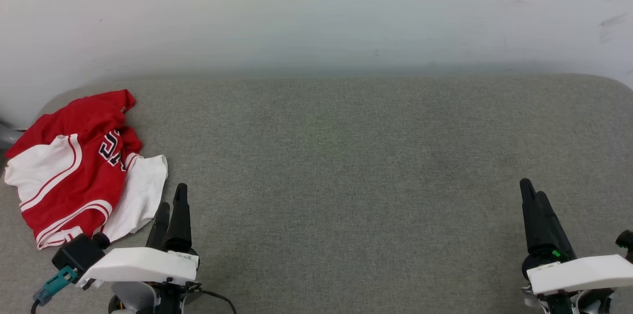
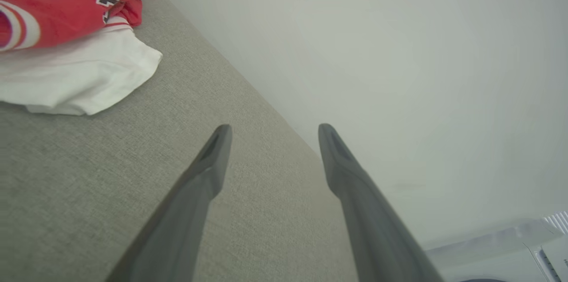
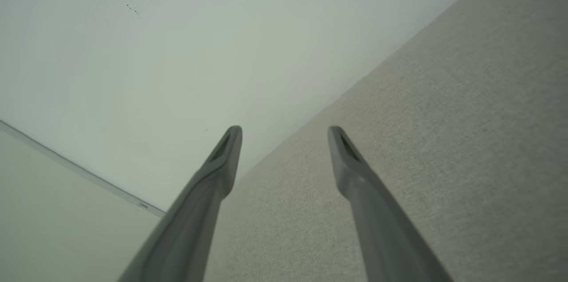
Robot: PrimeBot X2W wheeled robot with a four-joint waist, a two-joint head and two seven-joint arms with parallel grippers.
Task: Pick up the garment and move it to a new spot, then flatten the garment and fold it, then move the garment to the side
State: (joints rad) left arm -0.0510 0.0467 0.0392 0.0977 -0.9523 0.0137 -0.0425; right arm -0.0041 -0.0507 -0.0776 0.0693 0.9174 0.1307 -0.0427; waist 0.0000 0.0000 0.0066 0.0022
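Left gripper [image 1: 173,195], wide open and empty, is the near one: the shirt [image 1: 74,165] lies bunched just to its left, far from the open right gripper [image 1: 532,188].

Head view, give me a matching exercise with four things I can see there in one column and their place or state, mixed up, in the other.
Things:
1. shirt
2. left tool
3. right tool
4. wall

Place or state:
A. lower right, open, over bare grey surface
B. crumpled in a heap at the surface's left end
C. pale, rising behind the surface's far edge
D. lower left, open, just beside the heap

Pairs: 1-B, 2-D, 3-A, 4-C
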